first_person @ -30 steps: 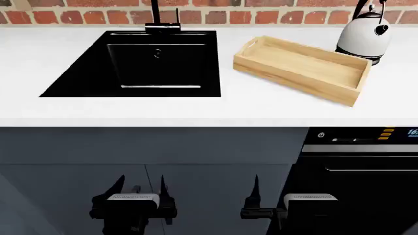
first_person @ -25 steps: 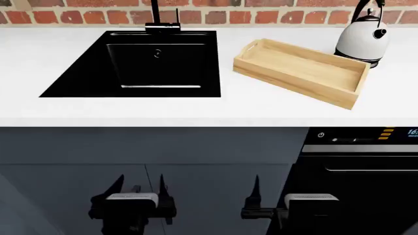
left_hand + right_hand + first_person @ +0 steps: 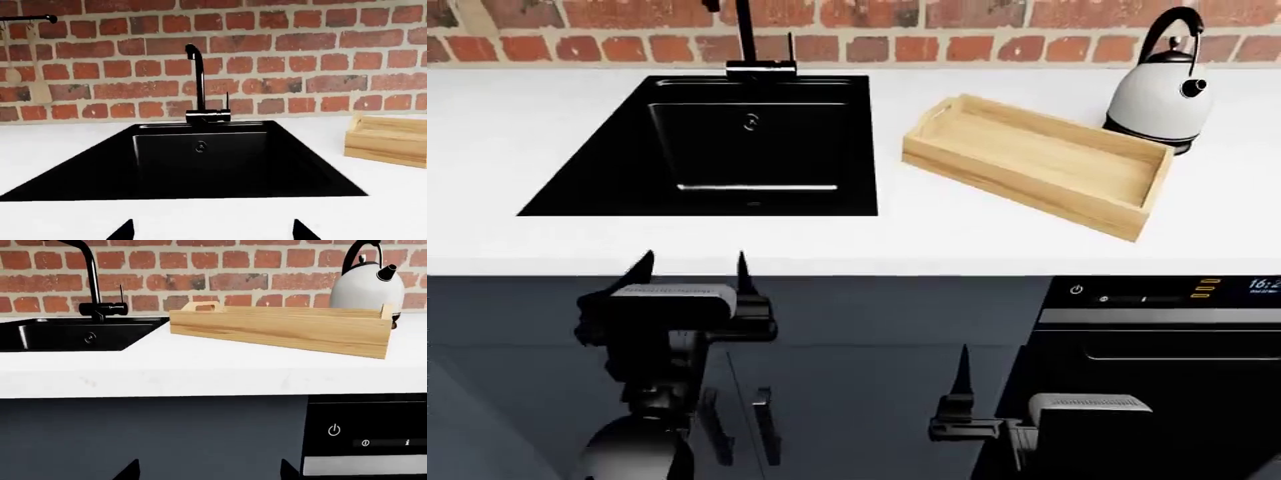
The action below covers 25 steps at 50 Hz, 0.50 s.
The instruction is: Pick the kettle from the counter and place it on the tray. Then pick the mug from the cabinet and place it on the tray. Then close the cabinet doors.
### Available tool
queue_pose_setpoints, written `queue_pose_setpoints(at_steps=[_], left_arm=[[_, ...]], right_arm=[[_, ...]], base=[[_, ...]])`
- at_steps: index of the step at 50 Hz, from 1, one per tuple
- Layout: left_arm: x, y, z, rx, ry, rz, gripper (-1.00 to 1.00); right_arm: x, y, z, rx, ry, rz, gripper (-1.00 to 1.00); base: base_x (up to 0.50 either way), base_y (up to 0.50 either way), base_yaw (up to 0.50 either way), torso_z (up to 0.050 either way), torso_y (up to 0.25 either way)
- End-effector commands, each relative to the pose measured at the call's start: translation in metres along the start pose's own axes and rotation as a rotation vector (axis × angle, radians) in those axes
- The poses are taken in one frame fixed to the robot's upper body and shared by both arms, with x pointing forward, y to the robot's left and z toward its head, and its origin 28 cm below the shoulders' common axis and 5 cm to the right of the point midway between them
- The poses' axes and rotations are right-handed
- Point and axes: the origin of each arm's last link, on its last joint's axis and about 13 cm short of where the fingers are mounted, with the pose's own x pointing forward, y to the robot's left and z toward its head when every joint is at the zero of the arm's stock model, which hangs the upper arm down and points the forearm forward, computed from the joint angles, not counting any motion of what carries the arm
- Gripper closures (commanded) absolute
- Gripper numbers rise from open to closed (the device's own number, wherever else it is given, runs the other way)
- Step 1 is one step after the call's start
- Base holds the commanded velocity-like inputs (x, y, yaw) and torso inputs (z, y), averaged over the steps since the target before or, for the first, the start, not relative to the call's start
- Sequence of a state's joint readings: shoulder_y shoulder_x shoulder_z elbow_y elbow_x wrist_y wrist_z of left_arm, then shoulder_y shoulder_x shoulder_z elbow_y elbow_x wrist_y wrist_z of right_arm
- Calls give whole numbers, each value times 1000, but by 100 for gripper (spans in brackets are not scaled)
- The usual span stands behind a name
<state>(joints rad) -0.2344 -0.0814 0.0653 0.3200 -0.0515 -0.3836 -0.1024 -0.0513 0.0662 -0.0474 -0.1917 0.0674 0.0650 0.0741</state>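
The white kettle point(image 3: 1158, 100) with its black arched handle stands on the counter point(image 3: 827, 240) at the far right, just behind the light-wood tray point(image 3: 1028, 185). Nothing lies in the tray. My left gripper point(image 3: 691, 268) is open at the counter's front edge, before the sink, with nothing between its fingers. My right gripper point(image 3: 1014, 395) is open lower down, in front of the dark fronts and below the tray. The right wrist view shows the kettle point(image 3: 367, 287) behind the tray point(image 3: 280, 330). The left wrist view catches one tray end point(image 3: 387, 142). The mug and the cabinet are out of view.
A black sink point(image 3: 714, 145) with a black tap point(image 3: 747, 40) is set into the counter's left half. A brick wall point(image 3: 961, 15) runs behind. A black appliance with a control panel point(image 3: 1161, 295) sits under the counter at the right, next to dark grey fronts point(image 3: 868, 340).
My left arm has risen, bringing its gripper up from the lower fronts to the counter's edge. The head view has tilted slightly, so the counter sits lower. The right gripper has barely moved.
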Motion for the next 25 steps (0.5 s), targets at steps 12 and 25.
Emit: queue_pose_setpoints(at_steps=[12, 25], left_arm=[[95, -8, 309, 42, -335, 17, -100], [109, -15, 434, 94, -394, 128, -100]], right_arm=[[-8, -1, 20, 3, -63, 1, -100], [-15, -4, 25, 3, -85, 0, -100]], base=[[0, 0, 0, 50, 0], [0, 0, 0, 50, 0]])
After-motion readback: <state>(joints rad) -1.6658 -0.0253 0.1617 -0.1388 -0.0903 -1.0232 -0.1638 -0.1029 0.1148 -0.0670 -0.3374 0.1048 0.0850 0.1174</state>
